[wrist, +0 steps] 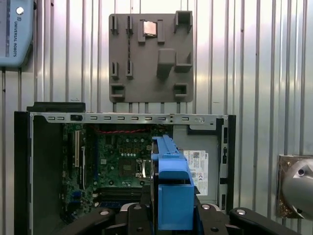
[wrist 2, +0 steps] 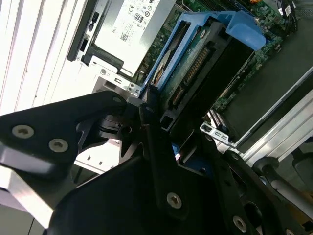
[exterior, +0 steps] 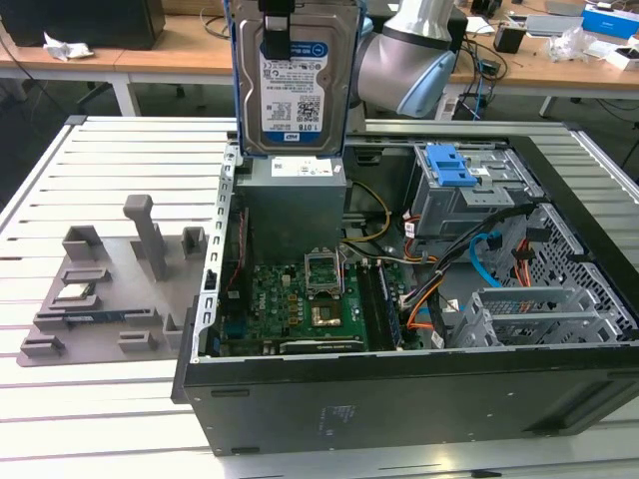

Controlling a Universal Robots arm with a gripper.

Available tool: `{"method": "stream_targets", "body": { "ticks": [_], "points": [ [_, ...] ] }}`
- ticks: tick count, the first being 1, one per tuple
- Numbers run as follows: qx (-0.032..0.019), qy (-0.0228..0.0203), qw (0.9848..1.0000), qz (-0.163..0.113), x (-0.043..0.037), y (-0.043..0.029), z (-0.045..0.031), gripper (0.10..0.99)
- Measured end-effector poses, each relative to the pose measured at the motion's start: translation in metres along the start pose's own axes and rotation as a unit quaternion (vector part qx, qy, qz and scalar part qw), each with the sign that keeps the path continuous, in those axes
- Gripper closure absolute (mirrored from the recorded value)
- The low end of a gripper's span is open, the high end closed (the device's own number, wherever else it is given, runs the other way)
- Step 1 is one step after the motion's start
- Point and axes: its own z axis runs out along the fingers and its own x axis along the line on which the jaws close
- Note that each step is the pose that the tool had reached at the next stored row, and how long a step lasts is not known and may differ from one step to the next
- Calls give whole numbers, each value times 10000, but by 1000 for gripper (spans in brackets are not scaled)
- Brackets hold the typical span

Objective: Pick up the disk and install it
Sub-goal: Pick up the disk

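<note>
Holds, with the black gripper (exterior: 278, 14) clenched on 1 edge, the rectangular silver metal disk in its bright blue plastic bracket (exterior: 296, 85) upright above the open black computer case (exterior: 399, 409). Could slip or tilt in so narrow a grip and strike the green motherboard (exterior: 285, 299) below.

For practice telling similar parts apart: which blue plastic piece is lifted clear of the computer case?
The blue bracket framing the disk, held high above the case; the ribbed blue latch sits down on the drive cage inside it.
</note>
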Motion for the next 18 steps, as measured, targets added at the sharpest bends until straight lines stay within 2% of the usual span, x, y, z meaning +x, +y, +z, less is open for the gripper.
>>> {"method": "stream_targets", "body": {
  "ticks": [11, 18],
  "points": [
    [0, 3, 10000, 0, 125, 2, 32, 722],
    [0, 15, 10000, 0, 147, 0, 40, 722]
  ]
}}
